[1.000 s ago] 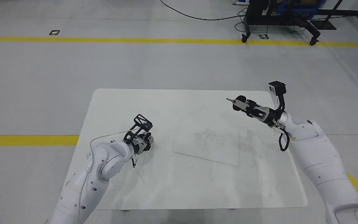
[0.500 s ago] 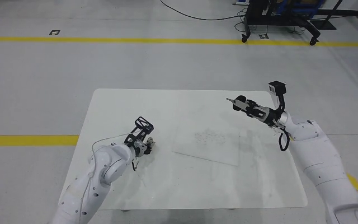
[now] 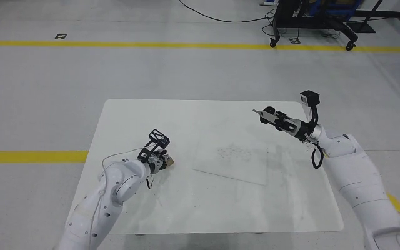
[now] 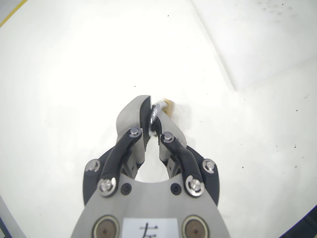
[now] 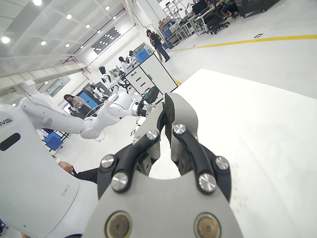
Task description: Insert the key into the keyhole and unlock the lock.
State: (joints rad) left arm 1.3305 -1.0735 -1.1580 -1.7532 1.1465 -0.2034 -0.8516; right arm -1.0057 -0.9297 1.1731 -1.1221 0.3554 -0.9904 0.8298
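brass-bodied small padlock with a silver shackle (image 4: 169,105) sits at the left gripper (image 4: 153,108), over the left half of the white bench (image 3: 125,125). the shackle loop is pinched between the two grey fingers, and the brass body projects just beyond the tips. in the top view the padlock (image 3: 169,162) is close to the bench surface; contact with it cannot be confirmed. the left gripper (image 3: 161,159) is clenched on the shackle.

just beside the padlock, towards the bench centre, lies a thin white rectangular sheet with faint grey speckles (image 3: 244,165), flat on the bench and slightly skewed to its edges. its near corner (image 4: 234,89) is close to the padlock but apart from it.

well apart, over the right half of the bench beyond the sheet, the right gripper (image 3: 265,114) is held above the surface, pointing towards the left arm. its ribbed pads meet in the right wrist view (image 5: 165,100), and a thin silvery key (image 3: 256,112) projects from the tips as a narrow sliver. key and padlock are far from touching.
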